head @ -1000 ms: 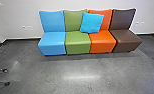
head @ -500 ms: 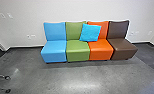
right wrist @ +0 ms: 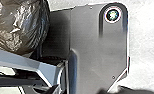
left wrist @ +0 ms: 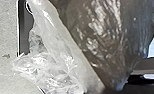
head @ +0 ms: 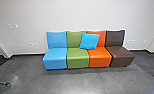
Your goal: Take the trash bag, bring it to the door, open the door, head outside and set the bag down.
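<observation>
By the base (right wrist: 93,47), the bag (right wrist: 20,25) looks soft, slippery, probably light; I'd take it by a bunched neck. Whether either hand is open or closed, I can't tell.

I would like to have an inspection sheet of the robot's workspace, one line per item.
Surface: smooth grey floor, shiny patches.
Job's things: dark, shiny plastic trash bag; pale, see-through crumpled plastic beside it.
Clutter: square turquoise cushion, leaning on a row of four armless seats (blue, green, orange, brown).
Grippers: open or shut, cannot tell.
Cables: nothing seen.
Surroundings: white wall behind the seats; dark furniture leg with caster at left.
</observation>
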### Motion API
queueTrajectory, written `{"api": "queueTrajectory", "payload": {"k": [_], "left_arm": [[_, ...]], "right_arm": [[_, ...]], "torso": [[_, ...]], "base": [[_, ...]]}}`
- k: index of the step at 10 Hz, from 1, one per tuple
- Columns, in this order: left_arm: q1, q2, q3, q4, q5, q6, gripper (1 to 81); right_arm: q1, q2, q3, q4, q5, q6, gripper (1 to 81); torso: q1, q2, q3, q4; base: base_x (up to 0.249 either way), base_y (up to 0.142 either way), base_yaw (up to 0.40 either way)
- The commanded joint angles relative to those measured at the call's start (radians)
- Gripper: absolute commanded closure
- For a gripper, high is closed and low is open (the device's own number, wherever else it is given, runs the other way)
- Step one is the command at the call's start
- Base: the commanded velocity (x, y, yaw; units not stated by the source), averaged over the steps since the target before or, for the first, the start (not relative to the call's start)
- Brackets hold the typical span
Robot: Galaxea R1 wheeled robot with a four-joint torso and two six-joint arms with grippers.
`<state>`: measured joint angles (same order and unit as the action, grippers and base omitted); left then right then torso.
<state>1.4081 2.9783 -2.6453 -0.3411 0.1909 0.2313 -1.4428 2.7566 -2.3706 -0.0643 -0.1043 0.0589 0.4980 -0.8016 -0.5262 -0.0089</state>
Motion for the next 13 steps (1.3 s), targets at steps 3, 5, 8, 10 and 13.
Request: {"api": "queueTrajectory", "payload": {"k": [3,5,8,10,13], "left_arm": [[-0.024,0.004,-0.001,-0.003,0.090,0.013,81.1],[-0.022,0.009,-0.015,-0.003,0.090,0.013,81.1],[-0.018,0.018,-0.024,-0.001,0.076,0.013,81.1],[-0.017,0.016,-0.024,-0.001,0.076,0.013,81.1],[-0.014,0.018,-0.024,-0.001,0.075,0.013,81.1]], "right_arm": [[0.023,-0.010,-0.008,-0.005,-0.074,-0.005,1.0],[0.021,0.000,-0.025,-0.006,-0.074,-0.005,1.0],[0.021,0.011,-0.044,-0.014,-0.074,-0.005,1.0],[0.021,0.011,-0.044,-0.016,-0.074,-0.005,1.0],[0.020,0.013,-0.044,-0.017,-0.074,-0.005,1.0]], "torso": [[-0.098,0.153,0.013,0.000],[-0.145,0.225,0.015,0.000],[-0.214,0.332,0.051,0.000],[-0.256,0.397,0.121,0.000],[-0.323,0.499,0.210,0.000]], "base": [[0.000,0.000,0.000],[0.000,0.000,0.000],[0.000,0.000,0.000],[0.000,0.000,0.000],[0.000,0.000,0.000]]}}
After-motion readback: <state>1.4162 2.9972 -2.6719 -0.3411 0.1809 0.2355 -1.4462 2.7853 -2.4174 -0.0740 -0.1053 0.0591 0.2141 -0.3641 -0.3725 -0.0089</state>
